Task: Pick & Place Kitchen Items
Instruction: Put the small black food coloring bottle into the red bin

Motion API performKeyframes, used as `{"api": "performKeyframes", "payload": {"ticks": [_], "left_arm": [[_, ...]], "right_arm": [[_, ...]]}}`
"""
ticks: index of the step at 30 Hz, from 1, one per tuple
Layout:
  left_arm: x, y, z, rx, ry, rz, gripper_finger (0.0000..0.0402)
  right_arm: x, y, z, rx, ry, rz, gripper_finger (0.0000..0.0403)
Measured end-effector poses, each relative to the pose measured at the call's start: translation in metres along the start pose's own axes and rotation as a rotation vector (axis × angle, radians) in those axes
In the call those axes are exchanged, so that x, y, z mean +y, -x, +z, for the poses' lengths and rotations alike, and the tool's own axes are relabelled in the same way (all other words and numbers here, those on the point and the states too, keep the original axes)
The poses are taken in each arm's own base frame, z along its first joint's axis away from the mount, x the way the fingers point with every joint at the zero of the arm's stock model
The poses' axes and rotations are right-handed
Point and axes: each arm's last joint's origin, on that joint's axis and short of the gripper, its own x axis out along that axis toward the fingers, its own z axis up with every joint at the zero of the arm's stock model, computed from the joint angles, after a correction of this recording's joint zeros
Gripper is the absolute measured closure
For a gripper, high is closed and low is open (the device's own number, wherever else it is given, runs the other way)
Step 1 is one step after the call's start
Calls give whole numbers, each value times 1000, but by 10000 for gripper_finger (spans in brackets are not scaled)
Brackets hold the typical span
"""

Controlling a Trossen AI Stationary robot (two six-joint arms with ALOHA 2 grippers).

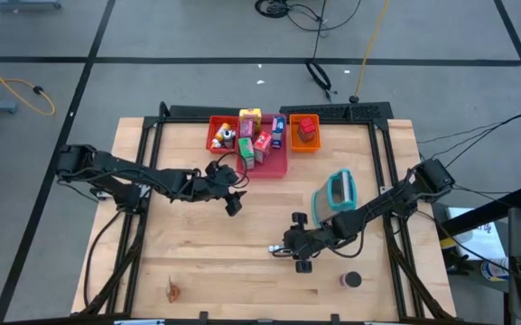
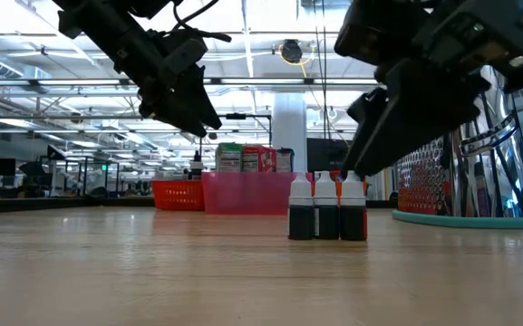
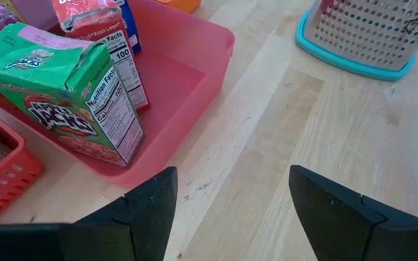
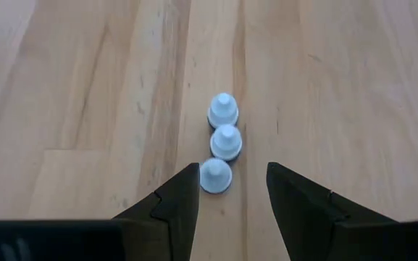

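Right claw (image 4: 232,192) open above three bottles (image 4: 223,138), left claw (image 3: 230,210) open by pink tray (image 3: 194,94)

— What sort of place am I driving this rig in?

— I'm looking at a big open lab or workshop hall. The wooden table (image 1: 242,262) is sitting on a grey concrete floor (image 1: 152,81) crossed by dark lines, with cables (image 1: 7,77) trailing over it. Across the low view, long ceiling lights (image 2: 261,63) and a white column (image 2: 290,127) are showing.
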Motion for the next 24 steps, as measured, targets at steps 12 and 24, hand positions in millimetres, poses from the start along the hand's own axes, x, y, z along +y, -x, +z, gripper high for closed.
{"api": "performKeyframes", "payload": {"ticks": [12,24], "left_arm": [[0,0,0,1,1,1,135],[0,0,0,0,3,0,135]], "right_arm": [[6,-19,-10,7,-9,54,248],[7,-25,-10,-15,-20,64,278]]}}
